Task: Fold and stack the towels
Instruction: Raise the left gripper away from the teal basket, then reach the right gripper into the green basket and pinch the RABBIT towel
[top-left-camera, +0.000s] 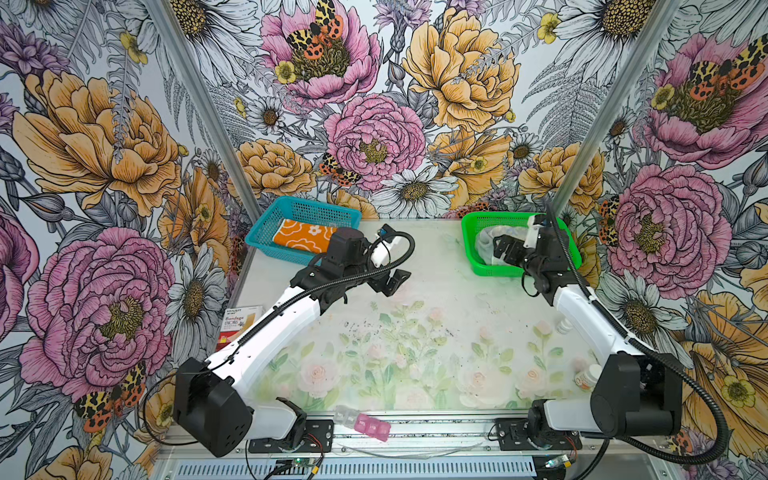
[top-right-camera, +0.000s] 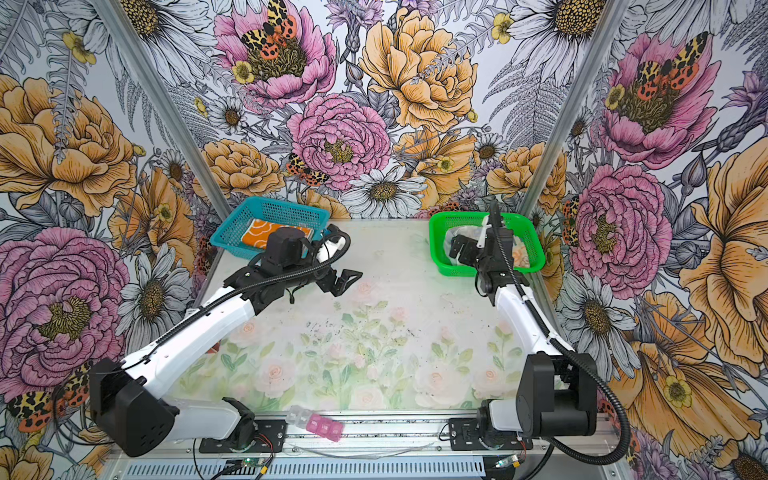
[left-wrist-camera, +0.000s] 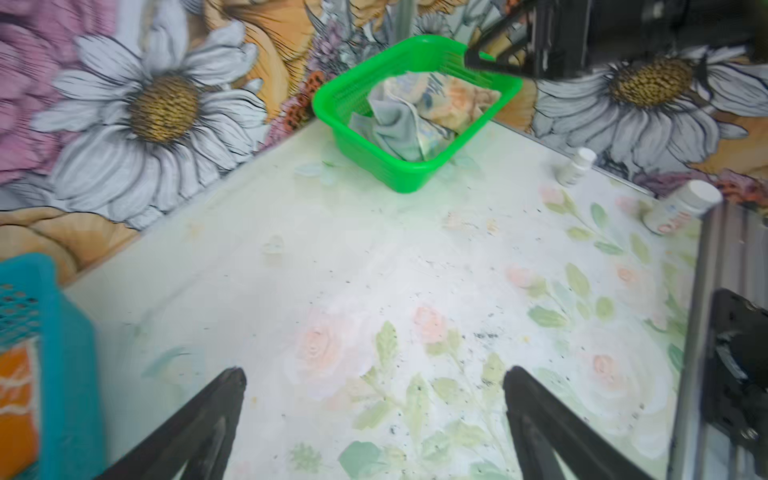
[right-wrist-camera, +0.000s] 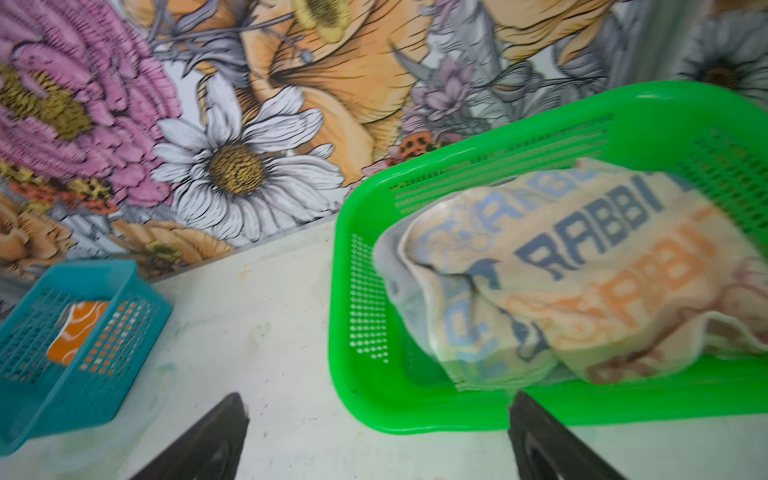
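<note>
A folded orange towel with white flowers (top-left-camera: 303, 235) (top-right-camera: 259, 235) (right-wrist-camera: 79, 328) lies in the blue basket (top-left-camera: 291, 255) (top-right-camera: 232, 245) at the back left. The green basket (top-left-camera: 490, 272) (top-right-camera: 453, 272) (right-wrist-camera: 415, 415) at the back right holds the crumpled "RABBIT" towel (right-wrist-camera: 602, 282) (left-wrist-camera: 449, 104) and a pale grey-white towel (left-wrist-camera: 390, 129) (top-left-camera: 484, 241). My left gripper (top-left-camera: 392, 282) (top-right-camera: 343, 282) (left-wrist-camera: 374, 374) hangs open and empty over the table, beside the blue basket. My right gripper (top-left-camera: 505, 249) (top-right-camera: 459, 249) (right-wrist-camera: 378, 399) is open and empty above the green basket's near-left part.
A bandage box (top-left-camera: 241, 320) lies at the table's left edge under my left arm. Two white bottles (top-left-camera: 588, 376) (top-left-camera: 565, 326) sit along the right edge. A pink pill box (top-left-camera: 372, 426) rests on the front rail. Flowered walls close in three sides.
</note>
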